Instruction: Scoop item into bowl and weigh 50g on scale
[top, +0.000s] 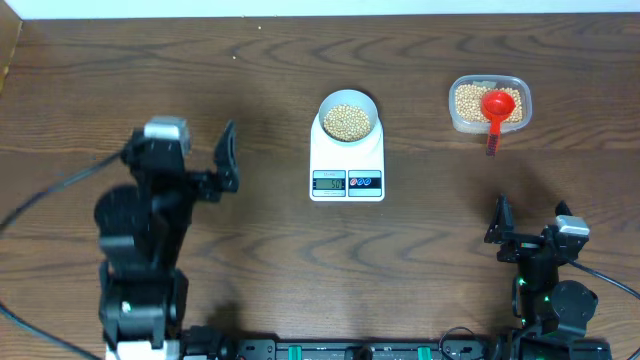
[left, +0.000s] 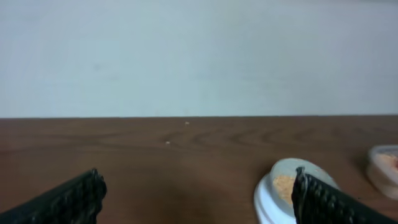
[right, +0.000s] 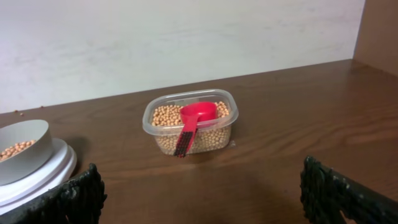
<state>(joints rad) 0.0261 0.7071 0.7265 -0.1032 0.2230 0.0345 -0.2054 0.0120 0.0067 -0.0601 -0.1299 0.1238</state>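
We see bowl (top: 348, 97) of beans (top: 348, 121) on scale (top: 347, 158), scoop (top: 497, 104) in tub (top: 451, 105), left fingers (left: 68, 199) spread, right fingers (right: 71, 196) spread, both empty

The dark brown wooden table (top: 200, 70) carries a flat white rectangular scale (top: 347, 158) and, well apart, a clear rounded plastic tub (right: 208, 142).

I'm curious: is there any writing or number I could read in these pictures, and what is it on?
Display on the scale: digits show, but they are too small and blurred to read.
Two buttons beside the display: any marks on them are too small to read.
Bowl, clear tub, red scoop: no text shows on them.
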